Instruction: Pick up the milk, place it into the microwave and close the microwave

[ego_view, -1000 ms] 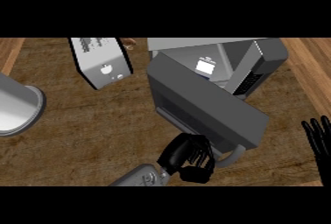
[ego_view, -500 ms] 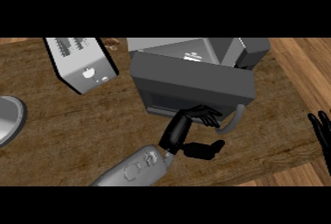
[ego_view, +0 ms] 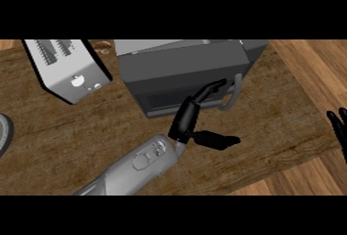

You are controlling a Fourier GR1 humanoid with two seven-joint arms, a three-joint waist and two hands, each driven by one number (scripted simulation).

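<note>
The dark grey microwave (ego_view: 181, 64) stands at the back middle of the counter, its door (ego_view: 159, 97) nearly shut but still ajar. My left hand (ego_view: 184, 120) reaches up from the lower middle. Its straight fingers (ego_view: 210, 88) touch the door's front beside the grey handle (ego_view: 234, 92), and the thumb juts out to the right. No milk shows in this view; the door hides the microwave's inside. Only the fingers of my right hand (ego_view: 337, 131) show at the right edge, pointing up and holding nothing.
A grey toaster (ego_view: 68, 69) stands at the back left. The rim of a round grey object (ego_view: 3, 134) shows at the left edge. The dark wooden counter (ego_view: 75, 142) ends at the right, where a lighter wooden floor (ego_view: 308, 69) begins.
The microwave door has swung from open to nearly shut. My left hand has followed it upward with its fingers on the door's front. The right hand has stayed at the right edge.
</note>
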